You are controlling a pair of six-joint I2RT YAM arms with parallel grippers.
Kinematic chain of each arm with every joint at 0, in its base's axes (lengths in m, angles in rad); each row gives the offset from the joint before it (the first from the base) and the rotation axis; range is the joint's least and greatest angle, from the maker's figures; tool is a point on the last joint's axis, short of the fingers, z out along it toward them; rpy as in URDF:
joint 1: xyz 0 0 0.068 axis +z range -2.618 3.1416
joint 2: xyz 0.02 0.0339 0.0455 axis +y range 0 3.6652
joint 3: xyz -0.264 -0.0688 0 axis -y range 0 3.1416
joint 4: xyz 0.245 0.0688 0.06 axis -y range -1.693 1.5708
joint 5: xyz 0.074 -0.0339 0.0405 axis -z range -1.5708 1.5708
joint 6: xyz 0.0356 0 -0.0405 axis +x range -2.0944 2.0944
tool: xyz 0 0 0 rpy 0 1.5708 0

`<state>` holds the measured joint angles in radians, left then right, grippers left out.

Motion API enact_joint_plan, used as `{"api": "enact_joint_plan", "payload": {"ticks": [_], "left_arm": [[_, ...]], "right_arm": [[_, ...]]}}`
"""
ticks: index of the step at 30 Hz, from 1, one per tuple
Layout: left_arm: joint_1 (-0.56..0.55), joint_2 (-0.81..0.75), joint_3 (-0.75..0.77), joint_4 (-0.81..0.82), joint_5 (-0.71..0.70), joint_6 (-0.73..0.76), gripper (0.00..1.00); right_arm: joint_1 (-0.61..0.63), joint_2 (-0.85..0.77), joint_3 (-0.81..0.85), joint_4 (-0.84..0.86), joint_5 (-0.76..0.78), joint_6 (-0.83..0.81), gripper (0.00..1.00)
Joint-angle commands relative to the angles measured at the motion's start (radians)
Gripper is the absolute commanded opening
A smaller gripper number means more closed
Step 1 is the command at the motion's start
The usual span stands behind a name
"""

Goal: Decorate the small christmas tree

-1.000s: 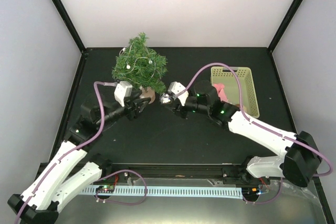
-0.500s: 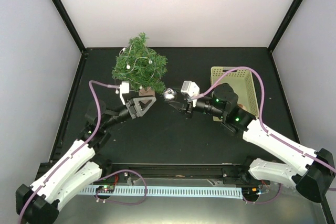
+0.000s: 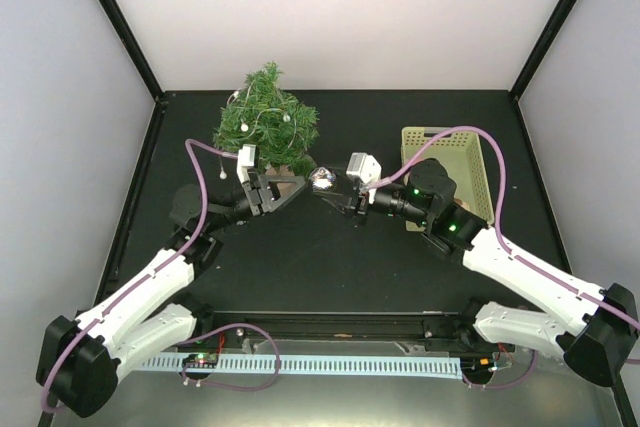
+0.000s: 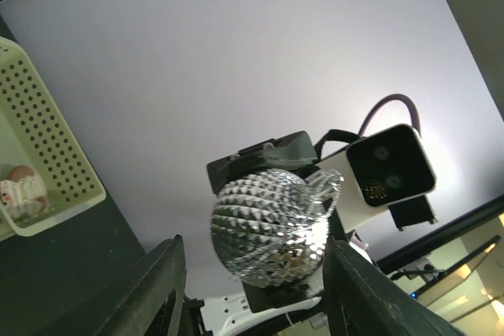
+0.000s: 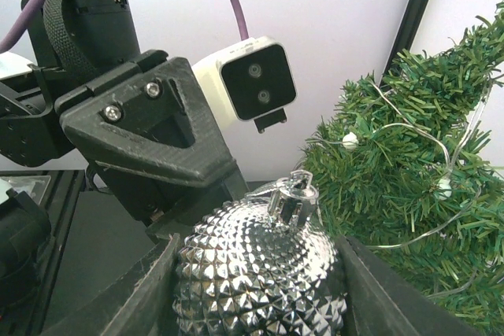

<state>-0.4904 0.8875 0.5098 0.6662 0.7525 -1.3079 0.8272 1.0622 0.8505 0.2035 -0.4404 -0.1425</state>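
We hold the silver ball [image 3: 322, 180] clamped in the right gripper [image 3: 328, 185]. The left gripper [image 3: 290, 188] faces it, fingers spread and grasping nothing. The small christmas tree [image 3: 267, 127] stands upright behind and left of the ball, nearer the left gripper.

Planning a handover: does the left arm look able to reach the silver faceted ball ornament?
Probably yes: the left gripper faces the silver faceted ball ornament, jaws open, with nothing between; the right gripper grips its sides.

Black table [image 3: 330, 257] bears the small christmas tree [image 3: 266, 125] and a basket [image 3: 484, 183].
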Motion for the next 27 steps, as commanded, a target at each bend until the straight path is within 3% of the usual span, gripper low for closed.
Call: {"api": "enact_joint_plan", "payload": {"ticks": [1, 3, 11, 15, 19, 25, 27], "left_arm": [[0.003, -0.004, 0.021, 0.084, 0.027, -0.047, 0.48], [0.003, -0.003, 0.022, 0.077, 0.023, -0.042, 0.43], [0.003, -0.006, 0.035, 0.082, 0.009, -0.024, 0.07], [0.004, -0.022, 0.065, 0.022, -0.013, 0.046, 0.02], [0.005, -0.053, 0.122, -0.199, -0.047, 0.192, 0.02], [0.004, -0.133, 0.104, -0.354, -0.059, 0.435, 0.43], [0.004, -0.155, 0.072, -0.355, -0.067, 0.471, 0.45]], "right_arm": [[0.001, 0.005, 0.003, 0.038, -0.007, 0.003, 0.45], [0.000, 0.008, 0.002, 0.041, -0.009, 0.005, 0.45], [0.001, 0.014, 0.002, 0.039, -0.001, -0.002, 0.45], [0.001, 0.022, -0.002, 0.033, -0.004, -0.004, 0.45], [0.000, 0.035, -0.005, 0.021, 0.010, -0.018, 0.45], [0.001, 0.016, -0.002, 0.021, 0.024, -0.007, 0.45], [0.001, 0.011, 0.000, 0.022, 0.014, -0.002, 0.45]]}}
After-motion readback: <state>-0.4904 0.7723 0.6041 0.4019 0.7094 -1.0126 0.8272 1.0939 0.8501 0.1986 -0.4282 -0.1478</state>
